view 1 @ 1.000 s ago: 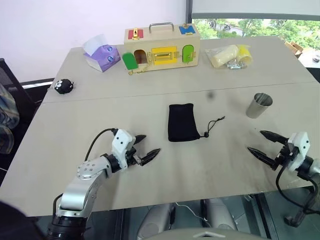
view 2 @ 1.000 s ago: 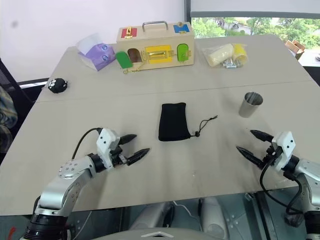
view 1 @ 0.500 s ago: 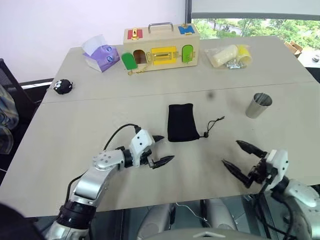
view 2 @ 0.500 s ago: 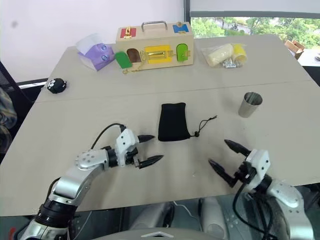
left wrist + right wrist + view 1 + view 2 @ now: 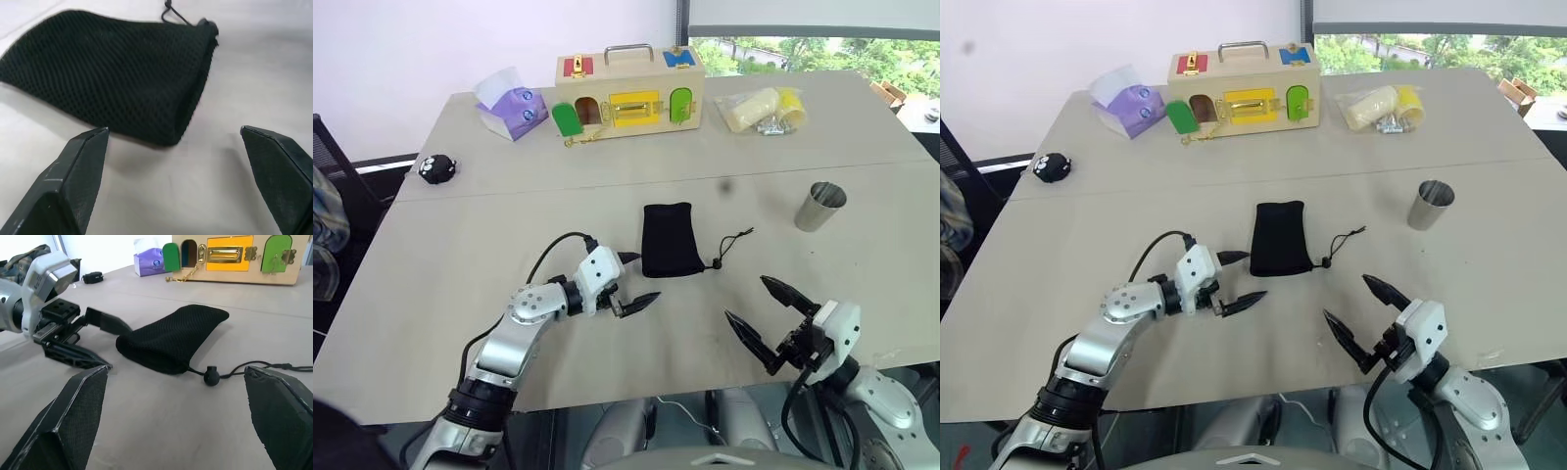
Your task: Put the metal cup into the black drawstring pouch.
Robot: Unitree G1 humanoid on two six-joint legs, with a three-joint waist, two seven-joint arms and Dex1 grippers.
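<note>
Nearest the robot, at about five o'clock on the bench (image 5: pixel 440 245), the right gripper (image 5: pixel 768 324) hovers with its jaws spread wide and empty, pointing toward the centre. At about seven o'clock the left gripper (image 5: pixel 633 282) also has its jaws wide apart with nothing between them; its upper fingertip sits just beside the near left corner of the black drawstring pouch (image 5: pixel 669 239), and whether it touches the fabric cannot be told.

The pouch lies flat near the middle of the bench, its mesh body running away from the robot. Its thin cord (image 5: pixel 735 240) trails off toward three o'clock, with the small toggle (image 5: pixel 716 263) at the near right corner.

The metal cup (image 5: pixel 820 207) stands upright at about two o'clock, well apart from the pouch and from both grippers, open end up.

Farther out, at ten o'clock, a small black fuzzy toy (image 5: pixel 438 168) rests near the left edge. Along the far side sit a purple tissue box (image 5: pixel 513 107) at eleven o'clock, a wooden latch box (image 5: pixel 629 91) with coloured doors at twelve, and a clear bag of yellowish cups (image 5: pixel 761 109) at one o'clock.
</note>
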